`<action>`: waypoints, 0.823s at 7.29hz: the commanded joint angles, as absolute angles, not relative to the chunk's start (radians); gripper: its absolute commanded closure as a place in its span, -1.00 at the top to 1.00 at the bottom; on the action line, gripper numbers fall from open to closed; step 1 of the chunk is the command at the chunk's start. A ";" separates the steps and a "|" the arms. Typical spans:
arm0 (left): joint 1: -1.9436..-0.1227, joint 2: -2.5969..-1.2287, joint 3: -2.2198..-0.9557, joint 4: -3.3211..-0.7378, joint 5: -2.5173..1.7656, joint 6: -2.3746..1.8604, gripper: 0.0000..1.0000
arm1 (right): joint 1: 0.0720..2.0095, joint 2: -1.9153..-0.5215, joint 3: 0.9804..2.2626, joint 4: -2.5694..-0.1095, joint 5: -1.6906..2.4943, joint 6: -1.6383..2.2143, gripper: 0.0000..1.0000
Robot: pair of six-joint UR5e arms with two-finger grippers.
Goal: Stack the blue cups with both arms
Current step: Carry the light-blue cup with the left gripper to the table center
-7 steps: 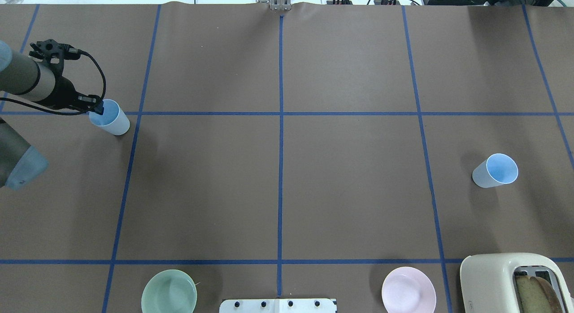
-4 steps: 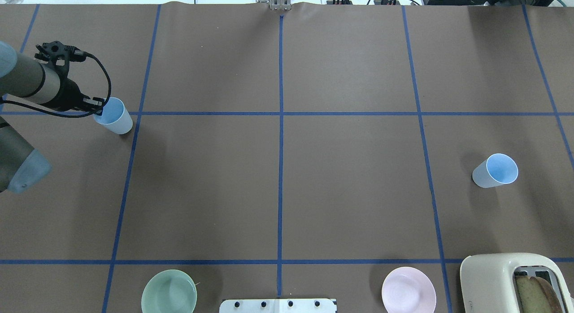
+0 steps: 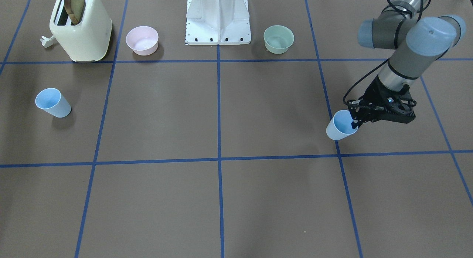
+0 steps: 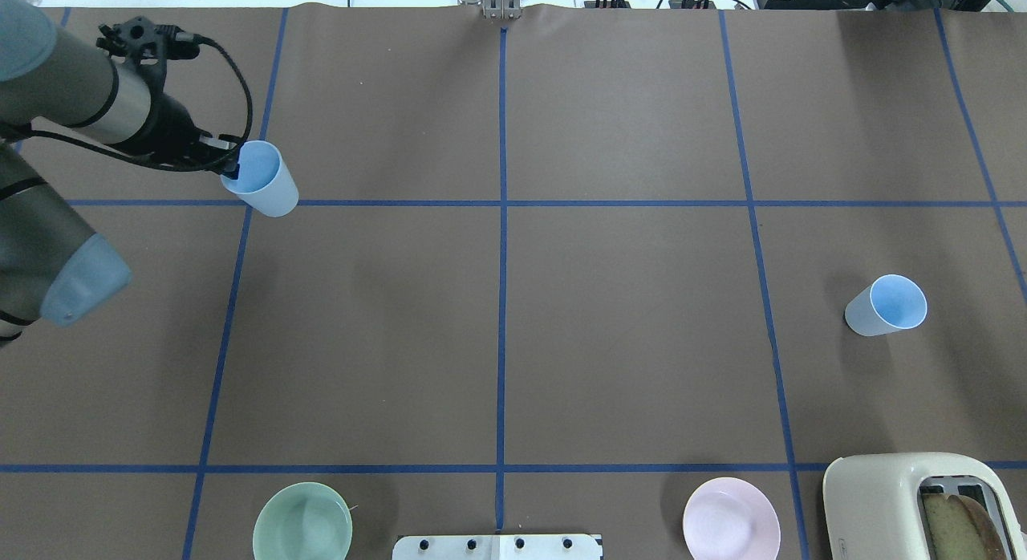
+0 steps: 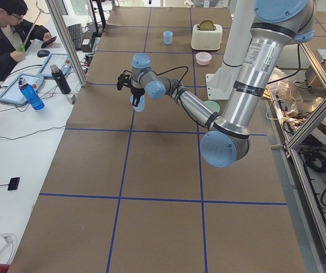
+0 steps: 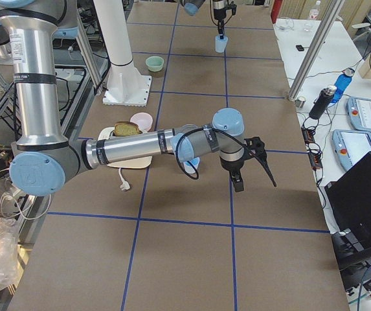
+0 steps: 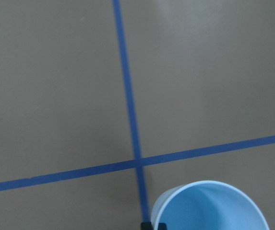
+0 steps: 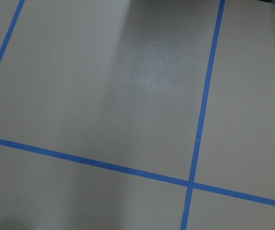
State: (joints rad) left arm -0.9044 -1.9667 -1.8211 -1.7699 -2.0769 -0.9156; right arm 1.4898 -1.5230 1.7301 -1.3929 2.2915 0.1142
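Note:
My left gripper point(image 4: 233, 167) is shut on the rim of a light-blue cup point(image 4: 262, 189) and holds it upright above the table, at the far left by a tape crossing. The same cup shows in the front view point(image 3: 341, 126), with the left gripper point(image 3: 355, 122) on its rim, and in the left wrist view point(image 7: 211, 207). The second blue cup point(image 4: 886, 306) stands alone on the table at the right, also in the front view point(image 3: 53, 102). My right gripper point(image 6: 237, 183) shows only in the exterior right view, above bare table; I cannot tell whether it is open or shut.
A cream toaster point(image 4: 907, 504) with bread stands at the near right corner. A pink bowl point(image 4: 730, 518) and a green bowl point(image 4: 302, 521) flank the white base pedestal point(image 3: 218, 17). Blue tape lines cross the brown table cover.
My left gripper has moved right and toward the far side with the blue cup in it, and the cup has risen off the table. The other cup has not moved.

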 commanded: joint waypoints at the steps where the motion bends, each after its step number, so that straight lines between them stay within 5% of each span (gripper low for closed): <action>1: -0.728 -2.121 -1.822 -1.709 -1.908 -1.090 -1.00 | 1.490 -1.520 1.730 -1.393 2.292 0.126 1.00; 3: -0.597 -2.267 -1.719 -1.687 -1.806 -1.176 -1.00 | 1.489 -1.519 1.729 -1.393 2.292 0.135 1.00; 6: -0.460 -2.307 -1.666 -1.687 -1.687 -1.178 -1.00 | 1.489 -1.517 1.729 -1.393 2.292 0.138 1.00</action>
